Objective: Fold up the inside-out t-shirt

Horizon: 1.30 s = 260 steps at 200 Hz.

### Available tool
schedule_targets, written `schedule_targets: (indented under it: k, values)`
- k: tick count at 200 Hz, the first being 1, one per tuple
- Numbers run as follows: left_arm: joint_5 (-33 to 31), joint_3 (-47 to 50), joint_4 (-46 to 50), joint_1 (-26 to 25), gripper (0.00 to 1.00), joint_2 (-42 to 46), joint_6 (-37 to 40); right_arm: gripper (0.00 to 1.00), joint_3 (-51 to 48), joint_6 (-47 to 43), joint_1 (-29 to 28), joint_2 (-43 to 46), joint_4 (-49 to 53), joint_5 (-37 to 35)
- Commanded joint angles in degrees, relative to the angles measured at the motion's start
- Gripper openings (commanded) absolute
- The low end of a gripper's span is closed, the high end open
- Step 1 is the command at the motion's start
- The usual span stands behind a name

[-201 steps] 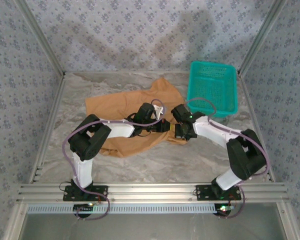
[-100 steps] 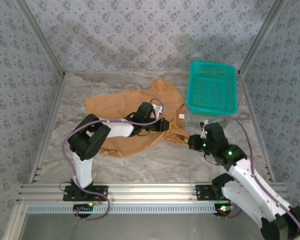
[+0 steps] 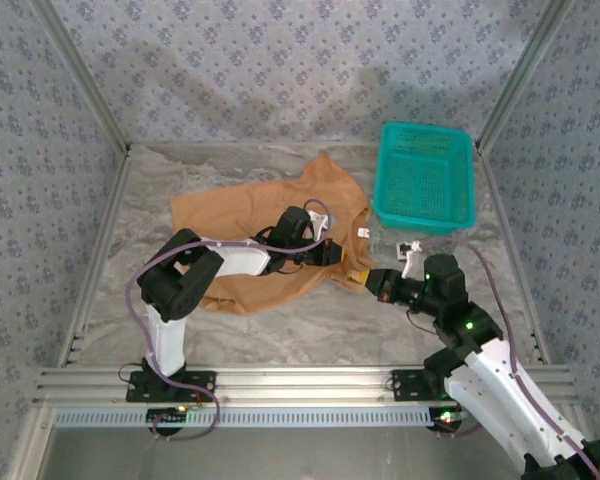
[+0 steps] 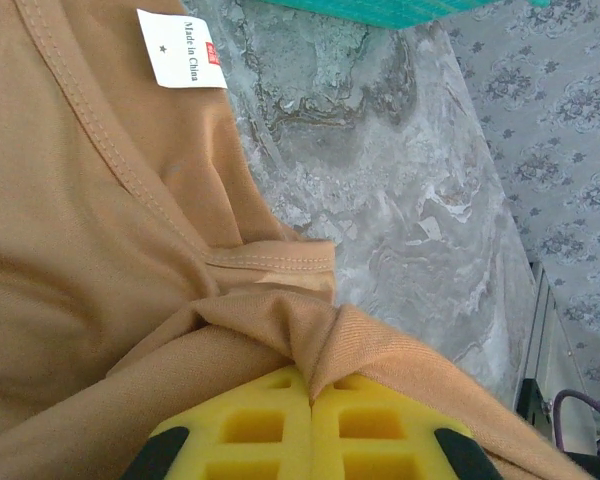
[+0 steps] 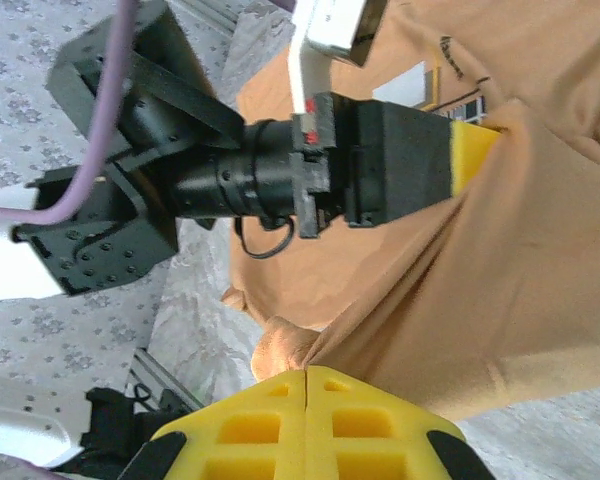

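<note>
The inside-out t-shirt (image 3: pixel 250 235) is tan and lies crumpled across the middle of the table. Its whitish label (image 4: pixel 182 48) sits by the neck seam. My left gripper (image 3: pixel 342 256) is at the shirt's right edge, and its yellow pads (image 4: pixel 270 420) are shut on a raised fold of the fabric. My right gripper (image 3: pixel 373 281) is just right of it, raised over the table. In the right wrist view its pads (image 5: pixel 360 425) are shut on a bunched edge of the shirt (image 5: pixel 540 260), which is pulled taut toward the left gripper (image 5: pixel 472 150).
A teal basket (image 3: pixel 425 175) stands at the back right, close behind both grippers. Bare marble table (image 3: pixel 310 325) runs along the front, and more of the table (image 4: pixel 400 200) lies to the right of the shirt. Patterned walls enclose three sides.
The right arm has swung out and up to the right, its gripper now raised at the shirt's right edge. The left arm has hardly moved.
</note>
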<state>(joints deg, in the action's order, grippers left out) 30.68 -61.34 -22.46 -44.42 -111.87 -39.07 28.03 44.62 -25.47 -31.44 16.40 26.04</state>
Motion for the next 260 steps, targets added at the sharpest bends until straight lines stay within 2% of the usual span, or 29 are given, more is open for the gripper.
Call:
schedule_targets:
  k: [1,36,49,60,67,74,88,103,123,148,165,188,217,260]
  values:
    - [0.04,-1.59,0.95,-0.15,0.00,0.81,0.53,0.00,3.06,-2.35,0.15,0.34,3.24,2.27]
    - [-1.16,-0.64,3.77,-0.21,0.00,4.89,2.26,0.00,0.45,-1.51,0.19,5.69,9.13,-1.29]
    - [-2.06,0.12,5.05,-0.17,0.04,7.07,2.77,0.00,0.18,-1.32,0.24,7.64,11.45,-3.78]
    - [-3.60,1.27,6.29,-0.18,0.07,10.01,3.63,0.21,-0.04,-0.88,0.17,8.89,13.65,-6.04]
    - [-5.40,2.13,8.05,-0.15,0.14,12.32,4.61,0.39,-0.08,-0.85,0.17,9.73,14.44,-7.69]
    - [-7.98,3.02,10.40,-0.20,0.18,15.08,5.74,0.49,-0.25,-0.85,0.21,10.36,14.53,-8.86]
    - [-14.08,4.64,16.47,-0.22,0.25,21.07,8.44,0.61,-0.42,-0.90,0.21,10.59,13.62,-10.94]
    - [-20.61,6.64,23.90,0.14,0.31,27.27,11.05,0.65,-0.27,-1.24,0.26,8.49,11.18,-12.32]
    - [-24.88,10.47,32.05,2.90,0.33,34.06,11.93,0.65,1.78,-2.52,0.26,-0.14,5.93,-15.64]
    - [-26.44,18.10,37.22,10.63,0.34,40.85,7.79,0.62,8.96,-6.04,-0.42,-20.72,1.87,-16.46]
    - [-24.72,24.33,36.35,18.14,0.37,43.91,3.33,0.59,17.05,-8.03,-2.09,-35.99,2.92,-19.00]
    - [-21.44,32.16,28.81,27.23,0.40,45.19,-1.20,0.53,28.05,-8.13,-3.24,-53.97,4.86,-21.85]
    - [-18.28,33.25,22.32,34.05,0.37,38.91,-2.14,0.47,38.19,-7.73,-3.35,-68.29,6.47,-23.95]
    - [-11.74,21.73,18.53,39.47,0.31,19.40,0.84,0.47,50.92,-7.62,-3.20,-82.12,10.72,-25.91]
